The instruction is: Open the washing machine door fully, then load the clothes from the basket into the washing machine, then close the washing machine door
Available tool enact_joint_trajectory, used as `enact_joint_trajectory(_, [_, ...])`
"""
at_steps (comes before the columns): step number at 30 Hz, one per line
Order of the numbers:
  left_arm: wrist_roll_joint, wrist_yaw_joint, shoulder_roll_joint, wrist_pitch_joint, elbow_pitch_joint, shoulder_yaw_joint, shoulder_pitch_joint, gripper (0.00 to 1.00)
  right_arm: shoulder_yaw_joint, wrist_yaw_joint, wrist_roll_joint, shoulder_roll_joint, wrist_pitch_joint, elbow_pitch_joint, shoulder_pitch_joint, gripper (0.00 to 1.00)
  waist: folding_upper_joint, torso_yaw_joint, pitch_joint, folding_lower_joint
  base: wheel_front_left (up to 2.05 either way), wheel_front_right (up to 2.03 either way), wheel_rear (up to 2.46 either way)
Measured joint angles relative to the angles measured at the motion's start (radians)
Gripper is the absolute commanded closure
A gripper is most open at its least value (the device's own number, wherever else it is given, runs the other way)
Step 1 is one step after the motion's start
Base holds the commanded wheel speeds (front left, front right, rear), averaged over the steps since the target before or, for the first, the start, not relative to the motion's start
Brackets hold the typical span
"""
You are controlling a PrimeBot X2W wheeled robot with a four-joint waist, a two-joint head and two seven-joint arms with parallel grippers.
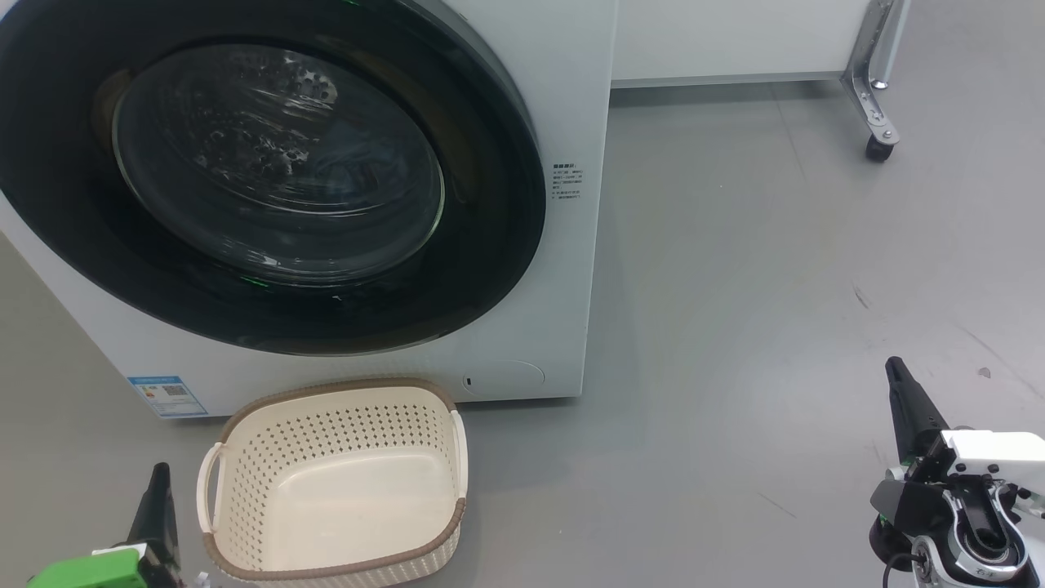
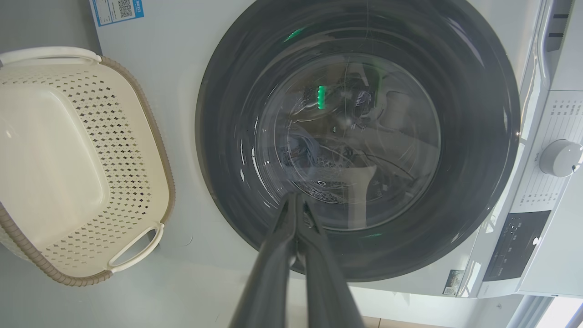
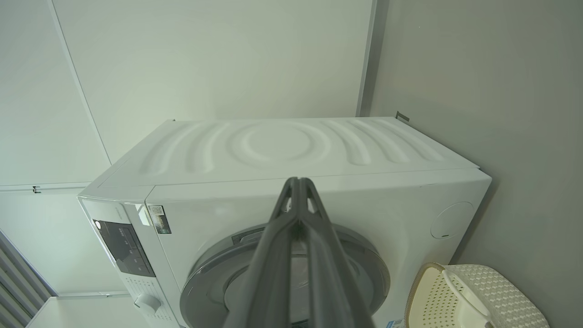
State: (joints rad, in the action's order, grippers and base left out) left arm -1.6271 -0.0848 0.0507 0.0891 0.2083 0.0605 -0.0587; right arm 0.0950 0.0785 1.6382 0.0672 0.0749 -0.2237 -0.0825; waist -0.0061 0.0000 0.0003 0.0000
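Head view: the white washing machine (image 1: pixel 571 122) stands on a grey floor (image 1: pixel 735 286), its round washing machine door (image 1: pixel 277 163) closed. A cream basket (image 1: pixel 343 425) sits on the floor just before the machine's bottom edge. The left gripper (image 1: pixel 159 478) and the right gripper (image 1: pixel 895 371) are pinched together, holding nothing.

Left wrist view: the left gripper points at the door glass, with bluish clothes (image 2: pixel 304 148) dim behind it.

Right wrist view: the right gripper points at the machine's top edge.

basket (image 1: pixel 335 482) on floor (image 1: pixel 735 327) just before washing machine (image 1: pixel 563 98), washing machine door (image 1: pixel 73 237) above it
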Motion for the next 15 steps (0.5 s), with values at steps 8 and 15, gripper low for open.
enact_joint_trajectory(8, [0.0, 0.0, 0.0, 0.0, 0.001, 0.0, 0.0, 1.0, 0.0, 0.0, 0.0, 0.0, 0.0, 0.0, 0.0, 1.0, 0.0, 0.0, 0.0, 0.0, 0.0, 0.0, 0.0])
enact_joint_trajectory(15, [0.0, 0.0, 0.0, 0.0, 0.002, 0.0, 0.0, 1.0, 0.0, 0.0, 0.0, 0.0, 0.0, 0.0, 0.0, 1.0, 0.0, 0.0, 0.0, 0.0, 0.0, 0.0, 0.0])
